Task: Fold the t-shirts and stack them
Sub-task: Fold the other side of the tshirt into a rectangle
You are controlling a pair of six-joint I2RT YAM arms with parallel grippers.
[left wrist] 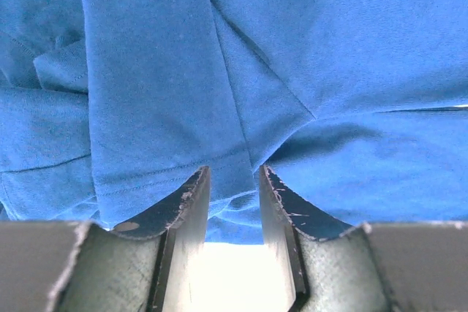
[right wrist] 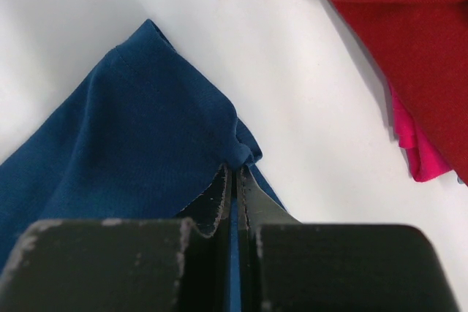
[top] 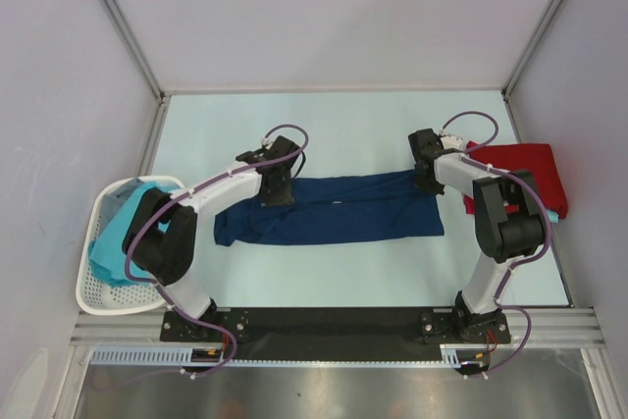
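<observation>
On the table (top: 343, 134), one navy t-shirt (top: 334, 211), one red t-shirt (top: 525, 176)

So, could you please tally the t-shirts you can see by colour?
Navy blue t-shirt: 1
Red t-shirt: 1
Turquoise t-shirts, heaped in the white basket: at least 1
Total: at least 3; the pink cloth peeking from under the red one is uncounted.

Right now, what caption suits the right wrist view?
Right jaws shut on an edge of the navy shirt; red shirt lies apart.
</observation>
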